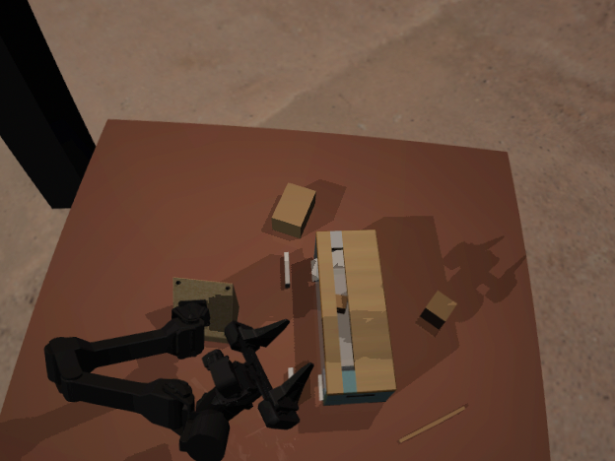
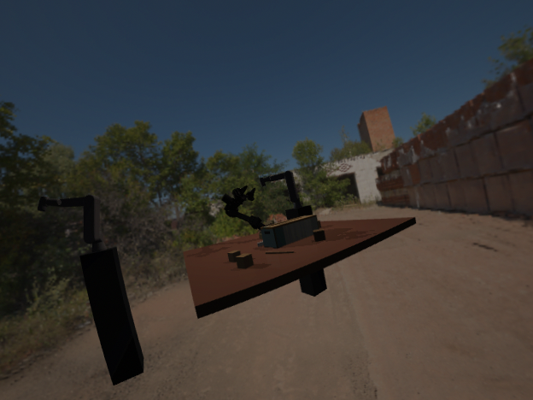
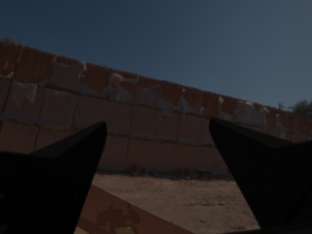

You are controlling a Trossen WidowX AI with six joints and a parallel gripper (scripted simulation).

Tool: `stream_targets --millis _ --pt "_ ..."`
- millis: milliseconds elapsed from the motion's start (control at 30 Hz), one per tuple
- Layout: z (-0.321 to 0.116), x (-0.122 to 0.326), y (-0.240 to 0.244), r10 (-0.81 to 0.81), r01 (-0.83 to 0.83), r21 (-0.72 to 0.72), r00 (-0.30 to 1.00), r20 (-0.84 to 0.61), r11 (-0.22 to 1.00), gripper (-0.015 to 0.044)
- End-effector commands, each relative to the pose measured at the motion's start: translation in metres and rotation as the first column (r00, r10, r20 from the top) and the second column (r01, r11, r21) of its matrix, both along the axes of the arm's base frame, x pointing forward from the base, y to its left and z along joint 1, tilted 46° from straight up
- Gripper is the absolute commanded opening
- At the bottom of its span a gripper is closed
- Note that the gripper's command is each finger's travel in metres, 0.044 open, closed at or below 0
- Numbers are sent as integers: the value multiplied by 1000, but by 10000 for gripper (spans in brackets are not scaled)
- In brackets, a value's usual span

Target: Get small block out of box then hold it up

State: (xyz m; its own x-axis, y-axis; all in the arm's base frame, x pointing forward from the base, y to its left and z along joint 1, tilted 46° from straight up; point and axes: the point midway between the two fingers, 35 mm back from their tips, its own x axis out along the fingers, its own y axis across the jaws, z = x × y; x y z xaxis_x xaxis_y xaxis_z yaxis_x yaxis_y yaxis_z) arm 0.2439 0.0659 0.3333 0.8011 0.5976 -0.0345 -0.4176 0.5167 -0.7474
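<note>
Currently pincer (image 1: 295,343) spread, empty, raised near-left of the box (image 1: 355,312). Block (image 1: 341,301) mid-shelf inside. Suggest fetching the stick (image 1: 433,424), then nudging gently toward the open end without bumping the box.

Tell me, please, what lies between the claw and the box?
In the top view, only two small white pieces and bare table separate the open claw from the box.

A small tan block (image 1: 341,301) sits, it seems, mid-shelf inside the long wooden box (image 1: 365,297), seen through its top slot.
</note>
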Motion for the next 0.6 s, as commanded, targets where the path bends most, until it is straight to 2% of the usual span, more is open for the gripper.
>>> stream_targets --millis 0,133,267,433,567 --pt "-56 54 -12 -78 403 347 739 -669 847 400" --pt "-85 68 -15 -57 625 332 517 -854 706 400" --pt "-117 76 -17 -16 824 218 265 -964 523 400" --pt "-156 78 -20 49 970 -24 -38 -998 242 400" --pt "-186 75 -23 103 971 -240 -237 -966 -21 400"
